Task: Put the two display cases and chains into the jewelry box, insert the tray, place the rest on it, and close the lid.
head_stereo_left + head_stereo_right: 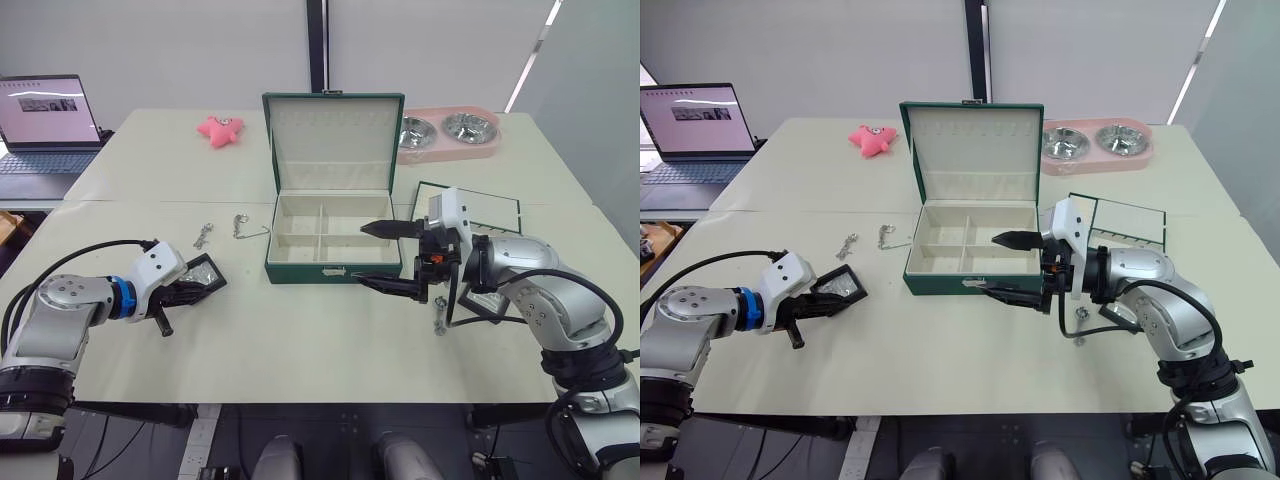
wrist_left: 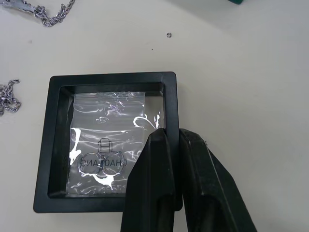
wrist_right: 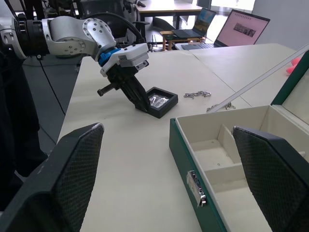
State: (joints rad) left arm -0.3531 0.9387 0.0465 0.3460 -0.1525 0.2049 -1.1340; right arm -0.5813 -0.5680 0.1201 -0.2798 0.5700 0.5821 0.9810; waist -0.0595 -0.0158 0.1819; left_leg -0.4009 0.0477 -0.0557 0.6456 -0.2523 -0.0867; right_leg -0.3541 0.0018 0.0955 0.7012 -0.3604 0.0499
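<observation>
The green jewelry box (image 1: 322,270) stands open at the table's middle, with its lid upright and its cream compartments bare. A black display case (image 2: 57,145) holding a small plastic bag lies left of the box. My left gripper (image 2: 169,133) is shut on this case's rim, one finger inside the wall and one outside. Two silver chains (image 1: 204,236) (image 1: 242,224) lie just behind the case. My right gripper (image 1: 384,257) hovers open at the box's front right corner, holding nothing. The green-rimmed tray (image 1: 485,208) lies behind my right arm. A second dark frame (image 1: 482,308) shows partly under my right forearm.
A small metal trinket (image 1: 1077,322) lies on the table below my right wrist. At the back are a pink plush star (image 1: 220,130), a pink stand with two steel bowls (image 1: 450,135) and an open laptop (image 1: 45,125) on the far left.
</observation>
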